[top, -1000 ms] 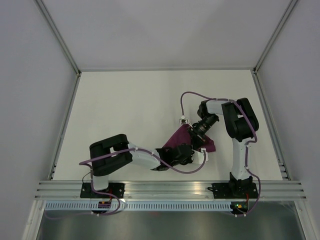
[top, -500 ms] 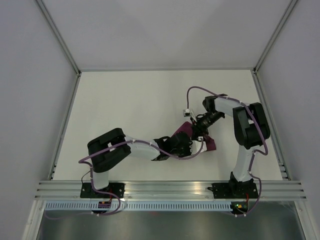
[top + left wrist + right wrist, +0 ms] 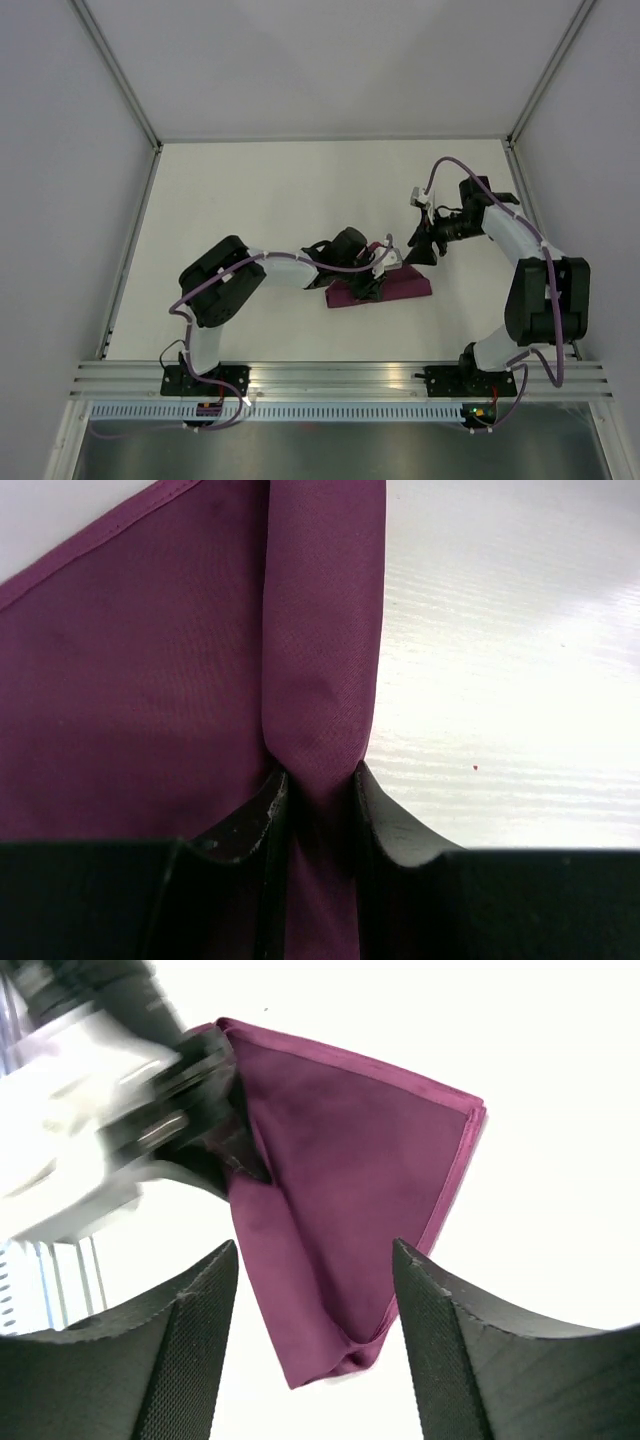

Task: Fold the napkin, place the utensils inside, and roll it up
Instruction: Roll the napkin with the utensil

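The purple napkin [image 3: 398, 289] lies folded on the table [image 3: 250, 190], right of centre and closer to the near edge than the far one. My left hand [image 3: 318, 780] pinches a raised fold of the cloth between its closed fingers. My right hand [image 3: 315, 1260] hovers by the napkin's far right corner, fingers spread, holding nothing.
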Controlling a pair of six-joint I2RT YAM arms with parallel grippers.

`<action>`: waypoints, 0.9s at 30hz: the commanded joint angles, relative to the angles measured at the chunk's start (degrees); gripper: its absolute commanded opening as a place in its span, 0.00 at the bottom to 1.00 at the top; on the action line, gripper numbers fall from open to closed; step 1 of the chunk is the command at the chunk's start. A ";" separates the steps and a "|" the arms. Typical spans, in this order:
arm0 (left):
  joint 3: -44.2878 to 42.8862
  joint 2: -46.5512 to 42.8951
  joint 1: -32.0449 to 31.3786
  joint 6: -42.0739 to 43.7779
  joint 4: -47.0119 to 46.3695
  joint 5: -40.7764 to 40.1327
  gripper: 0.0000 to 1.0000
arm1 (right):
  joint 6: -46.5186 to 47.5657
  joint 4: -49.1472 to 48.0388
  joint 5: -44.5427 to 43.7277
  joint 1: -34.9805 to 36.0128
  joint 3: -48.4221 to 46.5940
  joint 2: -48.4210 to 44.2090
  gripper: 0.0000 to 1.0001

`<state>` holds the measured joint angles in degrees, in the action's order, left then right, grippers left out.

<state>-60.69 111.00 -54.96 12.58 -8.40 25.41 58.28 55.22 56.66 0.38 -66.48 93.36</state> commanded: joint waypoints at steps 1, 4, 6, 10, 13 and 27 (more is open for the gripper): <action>-0.57 5.27 4.15 -5.45 10.42 10.61 0.02 | -2.80 -11.85 2.23 0.49 7.99 -7.74 0.68; -2.24 7.21 5.73 -6.51 12.53 14.40 0.02 | -4.40 -20.20 -3.82 2.77 15.99 -15.21 0.68; -4.17 9.14 6.09 -6.60 15.07 15.37 0.02 | -4.75 -24.18 -9.10 4.88 22.14 -20.40 0.68; -7.51 12.22 6.70 -6.86 18.85 17.04 0.02 | -6.86 -35.41 -18.68 13.99 31.29 -26.91 0.68; -9.10 13.54 7.14 -7.57 20.79 17.22 0.02 | -8.01 -41.31 -25.62 20.85 36.22 -29.02 0.69; -12.53 15.56 7.85 -9.15 24.05 18.19 0.02 | -9.50 -49.42 -36.18 32.40 38.79 -20.68 0.64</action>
<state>-75.05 121.80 -46.68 4.23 6.20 47.99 49.63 9.19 23.00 32.08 -27.75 71.18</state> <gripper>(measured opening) 0.294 0.646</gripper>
